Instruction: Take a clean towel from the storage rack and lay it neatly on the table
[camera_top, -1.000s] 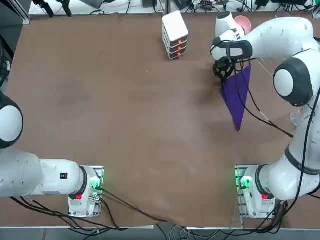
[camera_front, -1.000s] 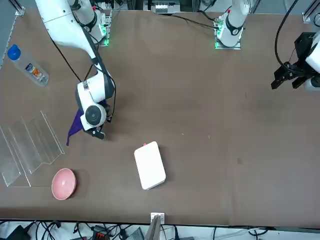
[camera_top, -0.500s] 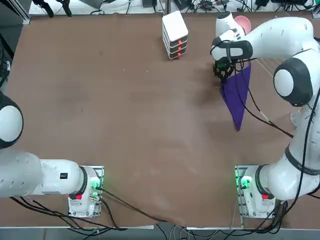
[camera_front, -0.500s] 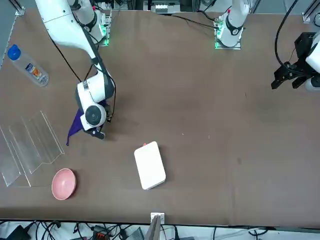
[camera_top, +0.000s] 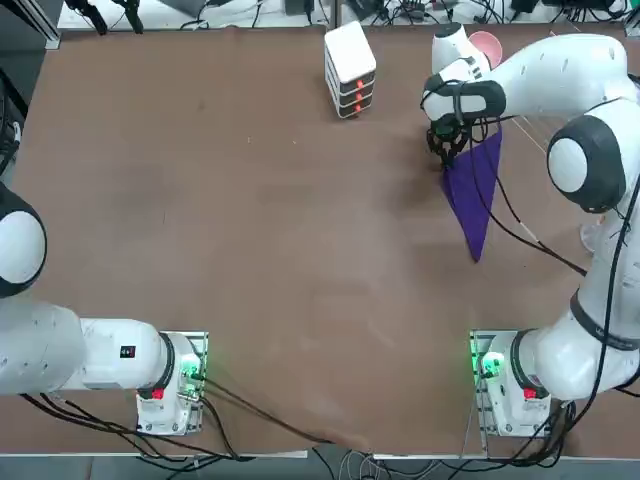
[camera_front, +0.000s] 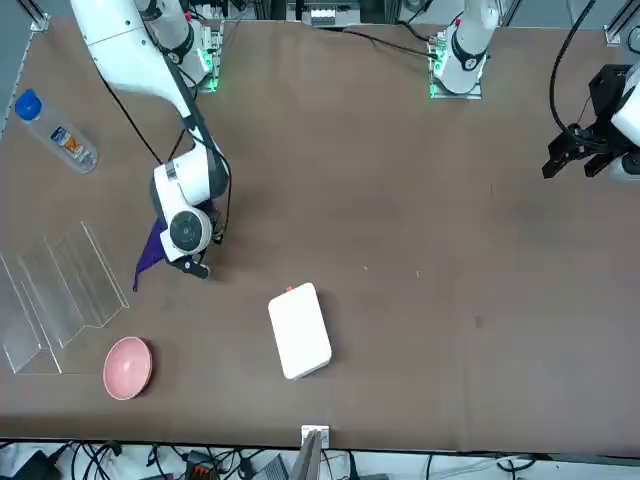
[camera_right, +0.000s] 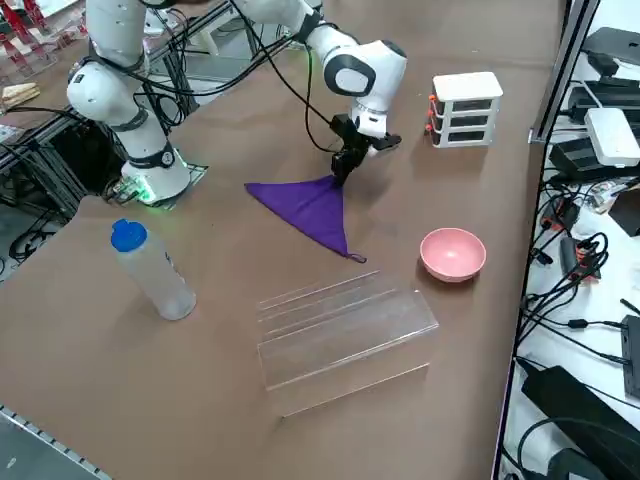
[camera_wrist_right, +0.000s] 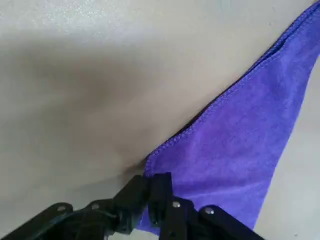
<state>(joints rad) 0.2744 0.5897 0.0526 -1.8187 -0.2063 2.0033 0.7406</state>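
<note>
Your right gripper (camera_wrist_right: 159, 192) has its jaws pinched narrow on one corner of the purple towel (camera_top: 473, 190), low over the desk (camera_top: 250, 220). The towel lies folded into a long triangle, running from the jaws back toward your base; the clear storage rack (camera_right: 340, 325) is close beside it.

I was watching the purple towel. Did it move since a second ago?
No. The towel lies in the same spot, equally far from the white box, its corner pinched in the right gripper.
</note>
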